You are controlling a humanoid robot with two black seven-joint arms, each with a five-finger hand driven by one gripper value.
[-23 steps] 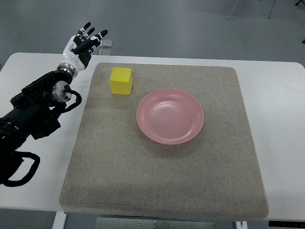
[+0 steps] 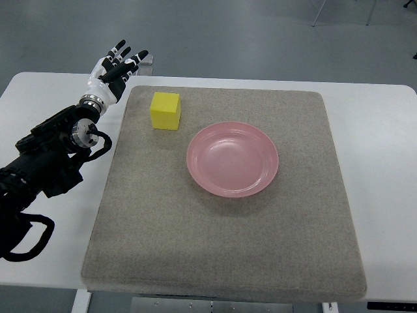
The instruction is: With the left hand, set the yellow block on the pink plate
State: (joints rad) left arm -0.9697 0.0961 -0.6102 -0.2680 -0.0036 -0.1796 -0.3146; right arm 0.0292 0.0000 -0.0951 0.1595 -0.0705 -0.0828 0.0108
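Over by the far-left counter edge, left hand (image 2: 112, 70) hovers empty, fingers (image 2: 120, 48) spread | yellow block (image 2: 165, 110) sits on grey mat (image 2: 221, 235), just left of pink plate (image 2: 232, 158) | tip: swing right, drop over the block, pinch opposite faces squarely

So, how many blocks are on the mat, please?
1. The yellow block sits on the grey mat near its far left corner, left of the pink plate and apart from it. Nothing seems able to hide another.
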